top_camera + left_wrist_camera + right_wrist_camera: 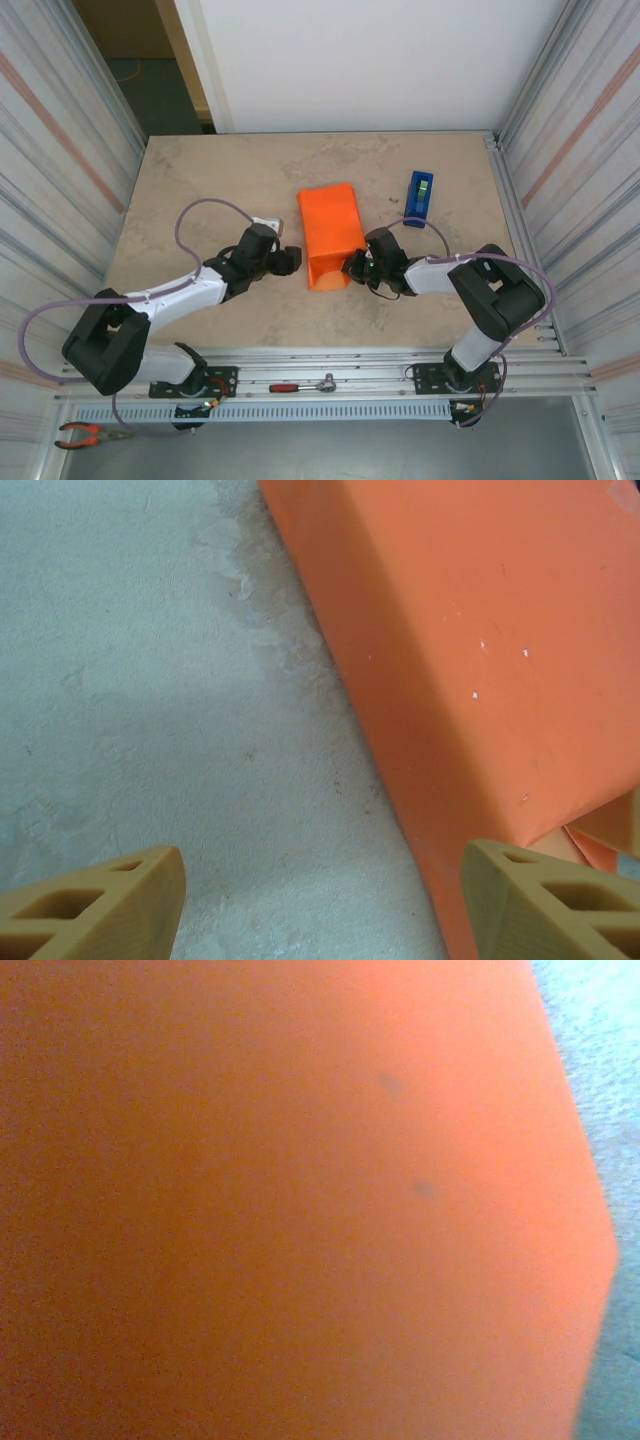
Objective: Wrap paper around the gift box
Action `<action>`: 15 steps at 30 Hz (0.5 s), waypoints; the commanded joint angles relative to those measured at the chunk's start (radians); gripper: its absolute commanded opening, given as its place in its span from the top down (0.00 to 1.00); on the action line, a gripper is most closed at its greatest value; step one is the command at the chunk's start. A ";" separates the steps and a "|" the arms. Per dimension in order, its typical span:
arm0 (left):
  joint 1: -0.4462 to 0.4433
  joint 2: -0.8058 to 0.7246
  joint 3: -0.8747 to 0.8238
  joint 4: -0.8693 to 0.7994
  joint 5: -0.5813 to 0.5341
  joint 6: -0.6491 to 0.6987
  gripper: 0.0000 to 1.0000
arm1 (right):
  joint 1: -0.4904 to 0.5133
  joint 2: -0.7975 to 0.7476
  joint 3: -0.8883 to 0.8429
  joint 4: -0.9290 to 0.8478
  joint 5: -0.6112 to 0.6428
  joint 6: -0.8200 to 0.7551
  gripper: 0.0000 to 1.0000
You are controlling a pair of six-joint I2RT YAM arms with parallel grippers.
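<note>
Low, left gripper (293,260) and right gripper (349,266) flank paper (330,228).

Beige stone-look table (200,180). Blue tape dispenser (419,196) lies far right on it. Red-handled ratchet (300,385) lies on the metal rail (380,362) at the near edge. Orange-handled pliers (88,433) near left, below the rail. Corrugated metal walls (60,120) left and right.

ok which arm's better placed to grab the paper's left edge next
Left, probably: left gripper open beside the left edge of the paper; right gripper shut at its near right corner.
</note>
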 commanded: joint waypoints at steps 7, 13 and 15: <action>0.006 -0.026 -0.041 0.034 0.014 -0.041 0.26 | 0.005 -0.084 -0.052 -0.059 -0.016 -0.002 1.00; 0.006 -0.051 -0.050 0.050 0.005 -0.040 0.21 | -0.006 -0.244 -0.048 -0.199 0.010 -0.116 1.00; 0.006 -0.055 -0.056 0.068 0.001 -0.039 0.18 | -0.016 -0.282 -0.049 -0.231 0.022 -0.155 1.00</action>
